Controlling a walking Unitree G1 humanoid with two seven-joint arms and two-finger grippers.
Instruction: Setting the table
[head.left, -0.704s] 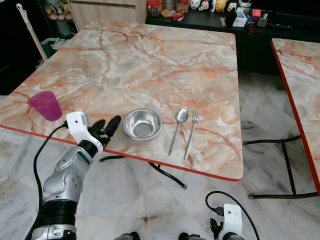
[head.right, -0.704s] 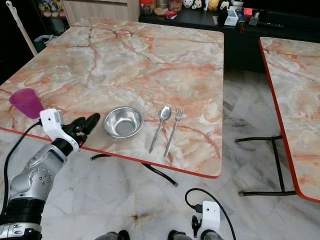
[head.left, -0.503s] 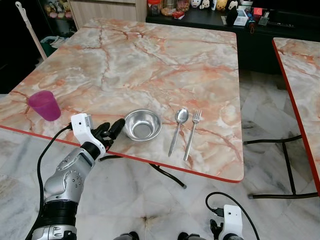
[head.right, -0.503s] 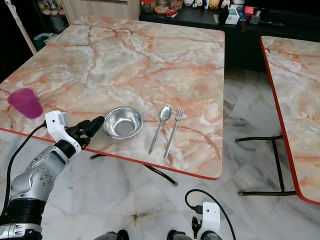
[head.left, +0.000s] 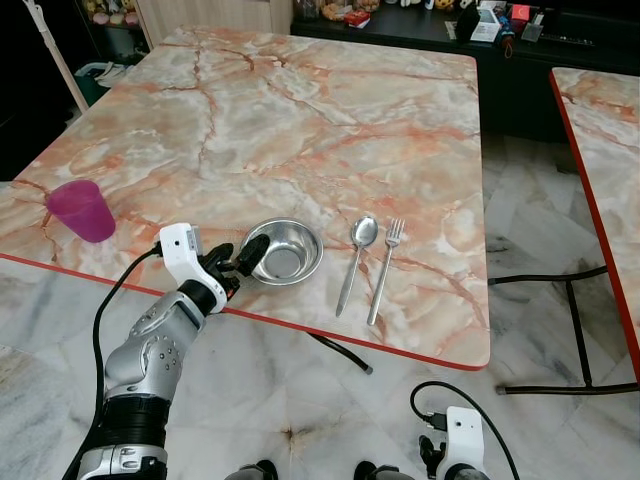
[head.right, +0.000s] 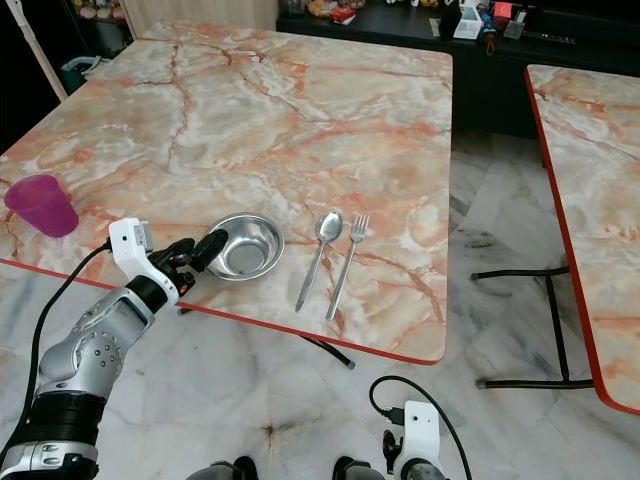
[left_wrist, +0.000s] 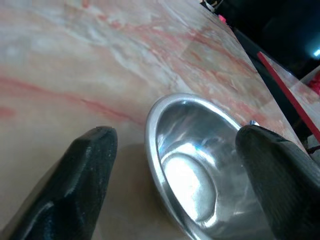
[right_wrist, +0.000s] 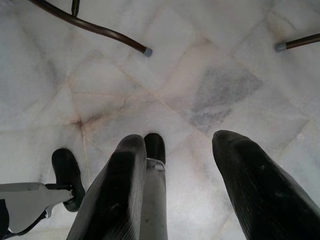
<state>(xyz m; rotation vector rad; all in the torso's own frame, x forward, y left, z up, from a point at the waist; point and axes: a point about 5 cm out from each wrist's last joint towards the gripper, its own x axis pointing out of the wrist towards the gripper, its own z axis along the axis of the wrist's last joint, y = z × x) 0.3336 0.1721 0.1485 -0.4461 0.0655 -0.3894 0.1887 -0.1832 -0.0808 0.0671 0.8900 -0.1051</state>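
A shiny steel bowl (head.left: 285, 252) sits upright and empty near the marble table's (head.left: 330, 110) front edge. Just right of it lie a spoon (head.left: 353, 262) and a fork (head.left: 384, 267), side by side, handles toward the edge. A translucent purple cup (head.left: 82, 210) stands upright well to the left.

Setting: dining area of a home. Two marble-patterned tables (head.left: 330, 120) with red edging stand on a pale marble-tile floor (head.left: 300, 400); the near table carries a steel bowl (head.left: 285, 251), spoon (head.left: 353, 258), fork (head.left: 384, 265) and pink cup (head.left: 82, 210). A dark sideboard (head.left: 520, 60) along the far wall holds jars, small figurines and household clutter, beside a wooden cabinet (head.left: 210, 12).
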